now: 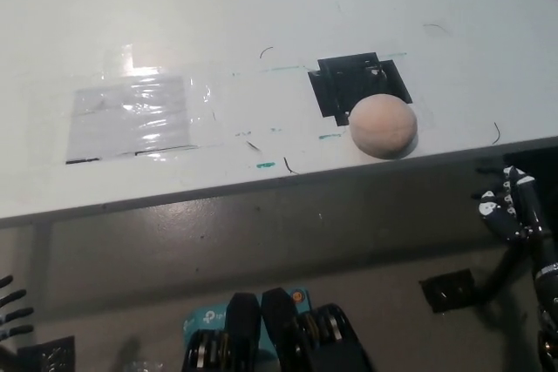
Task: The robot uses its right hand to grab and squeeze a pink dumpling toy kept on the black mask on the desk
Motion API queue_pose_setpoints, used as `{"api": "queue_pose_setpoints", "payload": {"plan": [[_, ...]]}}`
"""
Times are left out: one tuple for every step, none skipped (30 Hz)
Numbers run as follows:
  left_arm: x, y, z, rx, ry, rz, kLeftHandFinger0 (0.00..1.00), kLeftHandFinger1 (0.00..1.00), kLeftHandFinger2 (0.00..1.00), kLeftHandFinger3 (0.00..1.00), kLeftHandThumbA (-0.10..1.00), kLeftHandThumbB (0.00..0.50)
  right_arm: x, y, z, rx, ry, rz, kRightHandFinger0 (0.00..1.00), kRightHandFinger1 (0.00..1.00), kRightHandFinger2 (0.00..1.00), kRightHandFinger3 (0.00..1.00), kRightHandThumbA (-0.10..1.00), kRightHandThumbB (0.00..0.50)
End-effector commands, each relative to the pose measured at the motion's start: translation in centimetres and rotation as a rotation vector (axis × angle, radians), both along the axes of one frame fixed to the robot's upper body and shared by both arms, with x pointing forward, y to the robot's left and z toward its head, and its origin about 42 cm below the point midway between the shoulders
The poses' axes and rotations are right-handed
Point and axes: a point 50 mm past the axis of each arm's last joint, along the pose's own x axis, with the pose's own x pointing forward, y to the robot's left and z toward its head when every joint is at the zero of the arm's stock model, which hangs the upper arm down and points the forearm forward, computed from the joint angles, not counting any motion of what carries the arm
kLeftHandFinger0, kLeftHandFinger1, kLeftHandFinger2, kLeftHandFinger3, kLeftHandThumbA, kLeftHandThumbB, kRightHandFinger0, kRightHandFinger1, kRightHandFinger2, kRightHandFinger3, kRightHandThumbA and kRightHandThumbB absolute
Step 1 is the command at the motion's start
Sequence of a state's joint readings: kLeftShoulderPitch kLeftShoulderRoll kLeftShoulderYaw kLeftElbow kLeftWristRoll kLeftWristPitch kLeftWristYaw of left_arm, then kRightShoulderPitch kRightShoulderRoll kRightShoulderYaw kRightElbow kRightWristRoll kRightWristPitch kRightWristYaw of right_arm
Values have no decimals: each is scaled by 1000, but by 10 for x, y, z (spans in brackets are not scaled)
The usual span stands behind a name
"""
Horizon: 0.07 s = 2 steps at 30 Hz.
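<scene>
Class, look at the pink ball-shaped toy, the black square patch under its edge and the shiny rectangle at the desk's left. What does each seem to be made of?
Pink toy: probably soft foam or rubber, matte, no glare. Black patch: likely tape or thin sheet, flat, dull. Shiny rectangle: seemingly clear plastic film, wrinkled, bright reflections.
</scene>
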<state>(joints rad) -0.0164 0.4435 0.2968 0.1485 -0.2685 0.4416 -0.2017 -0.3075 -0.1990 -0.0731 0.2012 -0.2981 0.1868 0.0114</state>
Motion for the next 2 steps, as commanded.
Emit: {"api": "queue_pose_setpoints", "payload": {"plan": [[1, 7, 8, 20, -40, -4, 706, 751, 850, 930, 1000, 112, 12, -1, 18, 25, -54, 34, 142, 253, 445, 698, -58, 131], [1, 7, 8, 20, -40, -4, 706, 751, 850, 930, 1000, 112, 12, -1, 18, 25, -54, 34, 142, 253, 445, 698, -58, 131]]}}
